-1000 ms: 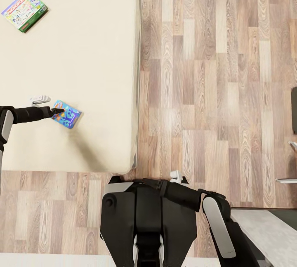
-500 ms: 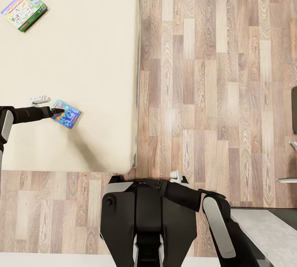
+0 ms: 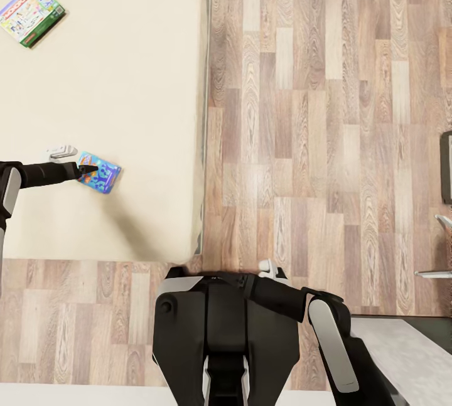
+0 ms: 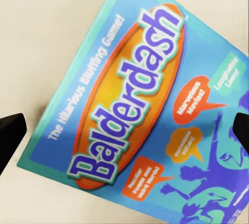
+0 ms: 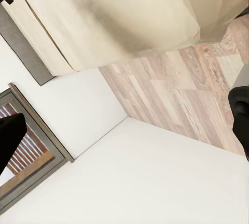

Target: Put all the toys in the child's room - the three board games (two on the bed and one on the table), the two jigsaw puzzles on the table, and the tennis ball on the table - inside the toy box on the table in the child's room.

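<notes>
One left arm stretched over the bed [image 3: 125, 80], fingers [image 4: 10, 135] spread astride blue board game [image 4: 140, 115].

Bed [image 3: 125, 80] cut off at the head view's top and left edges, small blue board game [image 3: 98, 172] with its near-left corner hidden under the left end effector [image 3: 88, 169], blue box corners cropped in left wrist view, desk [image 3: 408, 349] corner cut off at bottom right.
</notes>
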Robot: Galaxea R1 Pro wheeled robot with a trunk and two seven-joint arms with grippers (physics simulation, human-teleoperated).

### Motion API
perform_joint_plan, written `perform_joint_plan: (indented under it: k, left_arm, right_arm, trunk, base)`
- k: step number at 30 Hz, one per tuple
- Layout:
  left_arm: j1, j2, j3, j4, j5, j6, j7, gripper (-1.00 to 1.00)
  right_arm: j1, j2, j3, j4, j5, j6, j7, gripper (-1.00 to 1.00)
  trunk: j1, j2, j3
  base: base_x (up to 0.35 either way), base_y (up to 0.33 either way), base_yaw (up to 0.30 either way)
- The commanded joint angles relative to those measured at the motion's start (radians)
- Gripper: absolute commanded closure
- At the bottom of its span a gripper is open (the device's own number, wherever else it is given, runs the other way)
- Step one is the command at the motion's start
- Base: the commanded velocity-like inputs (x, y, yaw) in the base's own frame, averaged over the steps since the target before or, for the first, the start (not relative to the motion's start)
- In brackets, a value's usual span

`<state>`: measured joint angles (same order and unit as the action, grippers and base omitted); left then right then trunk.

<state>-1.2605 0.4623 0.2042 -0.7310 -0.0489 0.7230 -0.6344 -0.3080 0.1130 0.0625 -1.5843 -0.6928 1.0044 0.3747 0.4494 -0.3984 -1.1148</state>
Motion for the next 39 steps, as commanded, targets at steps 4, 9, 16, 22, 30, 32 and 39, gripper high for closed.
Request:
perform_joint_plan:
  k: [4, 9, 16, 22, 30, 32, 39]
  left_arm:
    - [0.0, -0.001, 0.004, -0.001, -0.006, -0.007, -0.007, -1.0]
    - [0.0, 0.0, 0.004, -0.001, -0.009, -0.011, -0.007, -1.0]
    - [0.0, 0.0, 0.003, -0.001, -0.01, -0.012, -0.007, -1.0]
    - [0.0, 0.0, 0.003, -0.001, -0.009, -0.012, -0.007, -1.0]
    - [0.0, 0.0, 0.003, -0.001, -0.009, -0.011, -0.007, -1.0]
    - [0.0, 0.0, 0.003, -0.001, -0.008, -0.011, -0.007, -1.0]
    - [0.0, 0.001, 0.003, -0.001, -0.008, -0.012, -0.007, -1.0]
  right_arm:
    - [0.0, 0.0, -0.001, 0.0, 0.009, 0.003, 0.009, -1.0]
    - [0.0, 0.0, -0.001, 0.0, 0.009, 0.003, 0.009, -1.0]
    - [0.0, 0.0, -0.001, 0.0, 0.009, 0.003, 0.009, -1.0]
    - [0.0, 0.0, -0.001, 0.0, 0.009, 0.003, 0.009, -1.0]
    - [0.0, 0.0, -0.001, 0.0, 0.009, 0.003, 0.009, -1.0]
    - [0.0, 0.0, -0.001, 0.0, 0.009, 0.003, 0.009, -1.0]
    - [0.0, 0.0, -0.001, 0.0, 0.009, 0.003, 0.009, -1.0]
  trunk:
    - [0.001, -0.002, -0.001]
    - [0.001, -0.002, -0.001]
    - [0.001, -0.002, -0.001]
    - [0.001, -0.002, -0.001]
    - [0.001, -0.002, -0.001]
    - [0.001, -0.002, -0.001]
    - [0.001, -0.002, -0.001]
  base:
    - [0.0, -0.037, 0.0]
    - [0.0, -0.007, 0.0]
    - [0.0, -0.134, 0.0]
    - [0.0, -0.145, 0.0]
    - [0.0, -0.068, 0.0]
    - [0.0, -0.105, 0.0]
    - [0.0, -0.101, 0.0]
